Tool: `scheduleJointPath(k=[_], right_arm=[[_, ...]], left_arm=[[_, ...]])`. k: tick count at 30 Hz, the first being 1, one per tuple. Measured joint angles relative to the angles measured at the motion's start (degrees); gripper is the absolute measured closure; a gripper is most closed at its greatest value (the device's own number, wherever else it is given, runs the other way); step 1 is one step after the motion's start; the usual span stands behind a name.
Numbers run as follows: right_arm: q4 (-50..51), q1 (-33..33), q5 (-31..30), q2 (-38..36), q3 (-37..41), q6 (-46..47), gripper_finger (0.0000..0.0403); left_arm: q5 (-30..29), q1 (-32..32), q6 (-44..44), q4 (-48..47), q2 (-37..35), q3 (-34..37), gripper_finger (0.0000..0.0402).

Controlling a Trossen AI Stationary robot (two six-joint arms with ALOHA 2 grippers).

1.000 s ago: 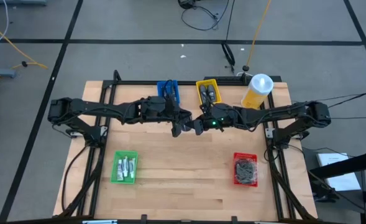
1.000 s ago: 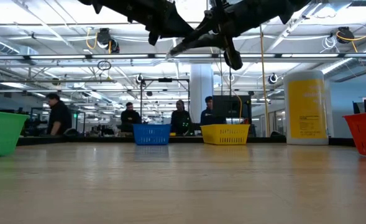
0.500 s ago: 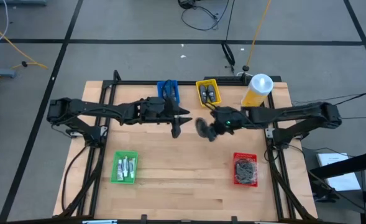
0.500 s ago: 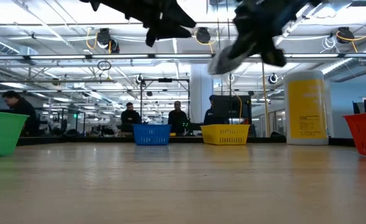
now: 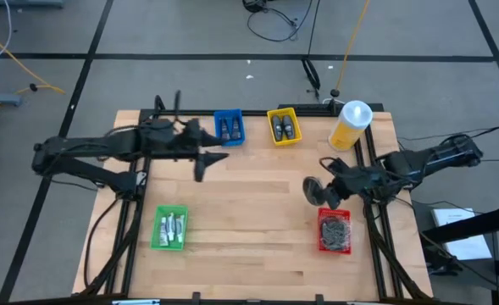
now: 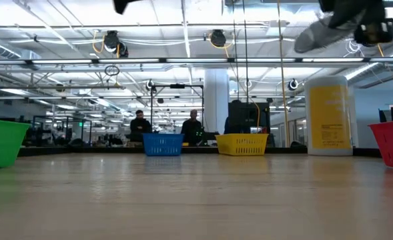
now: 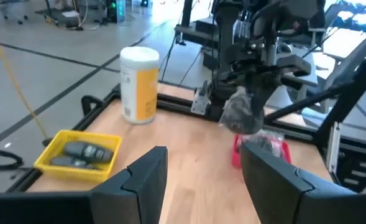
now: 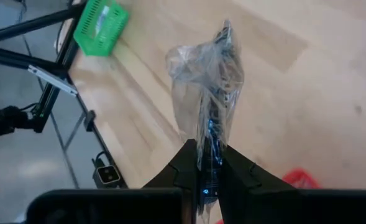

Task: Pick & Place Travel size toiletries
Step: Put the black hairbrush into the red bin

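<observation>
Four small trays stand on one wooden table (image 5: 249, 212):
- one green tray (image 5: 169, 229), lower left of the high view, holding about three pale tubes (image 5: 174, 227)
- one blue tray (image 5: 228, 128), upper centre, two dark items
- one yellow tray (image 5: 283, 126), upper centre, two dark items
- one red tray (image 5: 334, 230), lower right, a heap of dark pieces too tangled to count

One yellow bottle (image 5: 349, 124). Two arms. One clear-wrapped packet (image 8: 209, 78).

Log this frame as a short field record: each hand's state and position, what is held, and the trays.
left hand: open, empty, above the table near the blue tray
right hand: shut on the clear plastic packet, above the table beside the red tray
yellow tray: holds dark items
green tray: holds pale tubes
yellow bottle: upright at the table's back edge
</observation>
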State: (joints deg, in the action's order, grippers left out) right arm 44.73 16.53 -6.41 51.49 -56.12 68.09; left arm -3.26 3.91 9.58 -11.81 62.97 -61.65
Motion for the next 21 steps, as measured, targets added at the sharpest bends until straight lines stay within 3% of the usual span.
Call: scheduleJointPath(k=[5,9,14,21], right_arm=[[-1.3,7.2,-3.6,-3.1,6.2,12.6,0.0381],[-8.4,13.5,-4.0,-5.5,11.9,22.5,0.0381],[-16.1,20.7,-4.0,-7.4,18.0,34.8,0.0381],[-15.6,27.4,-2.2,-8.9,20.1,48.3,0.0374]], left_arm=[[-4.9,-3.4,-0.3,-11.0,-7.4,1.2,0.0199],[-7.2,-7.9,1.0,-13.4,-14.4,6.5,0.0213],[-7.2,-12.3,4.1,-13.2,-23.6,14.8,0.0263],[-7.2,-15.3,6.3,-14.4,-33.7,21.6,0.035]])
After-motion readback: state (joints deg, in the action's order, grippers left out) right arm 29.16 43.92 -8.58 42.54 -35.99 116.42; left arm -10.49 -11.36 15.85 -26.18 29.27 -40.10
